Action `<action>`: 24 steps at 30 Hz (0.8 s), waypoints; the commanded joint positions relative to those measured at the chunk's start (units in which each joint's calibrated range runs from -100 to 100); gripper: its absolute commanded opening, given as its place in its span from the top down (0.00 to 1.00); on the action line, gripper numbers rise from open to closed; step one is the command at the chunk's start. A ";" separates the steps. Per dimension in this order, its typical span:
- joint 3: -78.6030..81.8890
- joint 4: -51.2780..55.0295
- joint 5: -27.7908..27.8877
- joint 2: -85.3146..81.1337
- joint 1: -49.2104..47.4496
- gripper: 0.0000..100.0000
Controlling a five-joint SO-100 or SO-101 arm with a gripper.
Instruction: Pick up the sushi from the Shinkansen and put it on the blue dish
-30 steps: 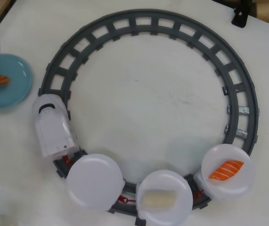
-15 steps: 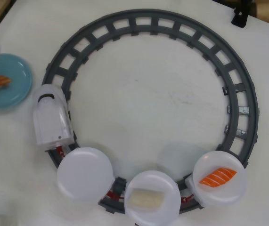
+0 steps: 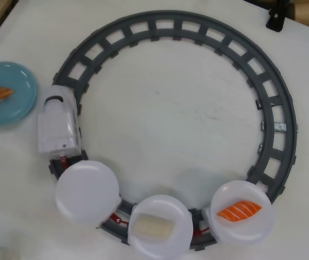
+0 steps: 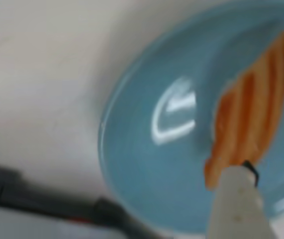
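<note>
The glossy light-blue round dish [image 3: 13, 103] sits at the white table's [image 3: 170, 114] left edge, clear of the white plastic bullet train [image 3: 59, 127], holding the pale orange striped sushi [image 4: 253, 117] near its left rim, my one visible finger [image 4: 238, 206] beside it, jaw state unclear

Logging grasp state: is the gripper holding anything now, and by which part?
Cannot be told. One white finger tip sits at the end of the pale orange striped sushi lying over the glossy light-blue dish; the other finger is unseen.
</note>
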 commanded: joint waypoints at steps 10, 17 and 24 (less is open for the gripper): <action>-12.23 10.16 -2.21 -6.46 2.22 0.85; 2.02 9.99 -2.26 -18.57 2.66 0.85; 29.52 1.33 -2.37 -38.48 4.07 0.85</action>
